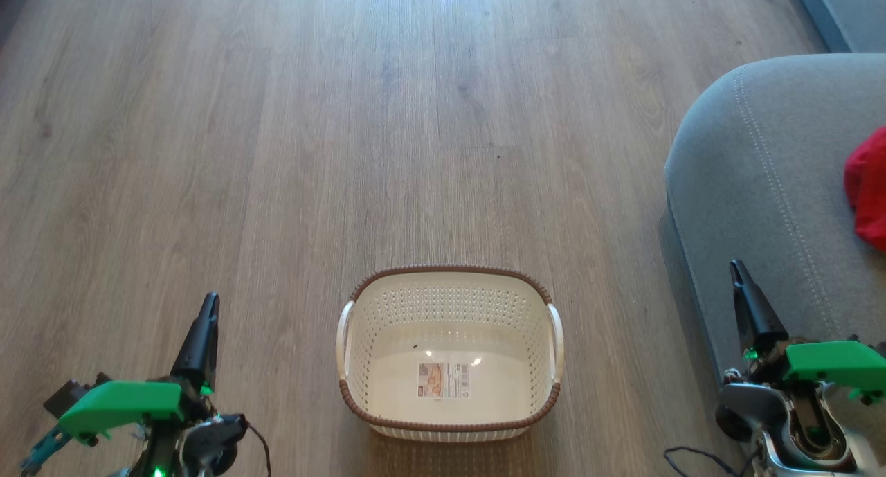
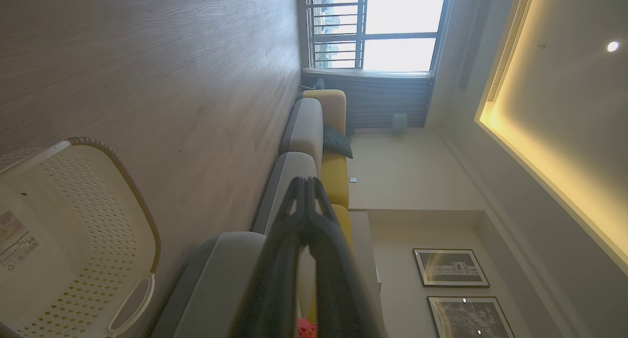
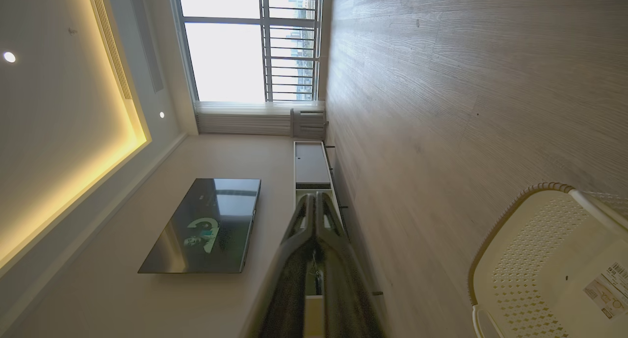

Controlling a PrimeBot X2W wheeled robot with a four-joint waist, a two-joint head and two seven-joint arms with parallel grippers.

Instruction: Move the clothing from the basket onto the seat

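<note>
Basket [image 1: 450, 304]: cream, perforated, brown-rimmed. It stands upright on the wood floor [image 1: 311, 117] between the two arms, with a sticker [image 1: 443, 380] on its bottom.
Clothing [image 1: 869, 186]: red fabric lying on the seat at the head view's right edge, well apart from the basket.
Seat [image 1: 754, 186]: grey cushion with a stitched line, to the right of the basket.
Left gripper [image 1: 210, 300]: clenched, fingertips pressed together, low and to the left of the basket.
Right gripper [image 1: 736, 266]: clenched likewise, its tip seen against the seat's near side.
</note>
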